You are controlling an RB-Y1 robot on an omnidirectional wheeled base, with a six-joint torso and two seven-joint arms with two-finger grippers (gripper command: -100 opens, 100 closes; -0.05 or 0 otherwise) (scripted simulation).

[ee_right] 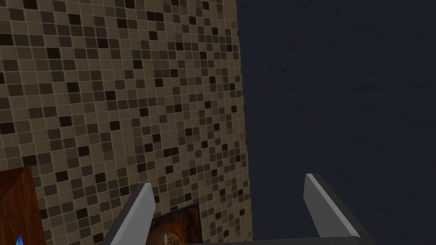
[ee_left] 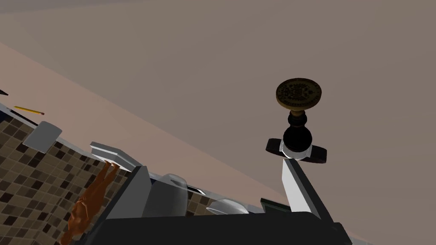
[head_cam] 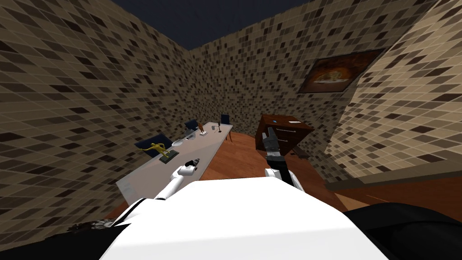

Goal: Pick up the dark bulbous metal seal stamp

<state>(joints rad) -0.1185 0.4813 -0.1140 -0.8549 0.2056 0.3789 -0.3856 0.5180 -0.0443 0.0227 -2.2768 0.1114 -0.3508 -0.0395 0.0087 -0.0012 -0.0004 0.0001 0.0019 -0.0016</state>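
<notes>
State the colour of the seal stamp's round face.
The stamp face is brassy gold with an embossed crest, clearest in the left wrist view.

Room in a house, furnished as a study or dining room.
- Walls [head_cam: 67, 90]: small beige, brown and dark mosaic tiles.
- Floor [head_cam: 243, 153]: reddish-brown wood.
- Long pale grey table [head_cam: 208, 146] with dark blue chairs [head_cam: 153, 142] beside it.
- On the table: yellow figurine on a dark base [head_cam: 158, 148] and a yellow pencil [ee_left: 29, 110].
- Dark brown wooden drawer cabinet [head_cam: 293, 128].
- Dark-framed brownish wall picture [head_cam: 340, 72].
</notes>
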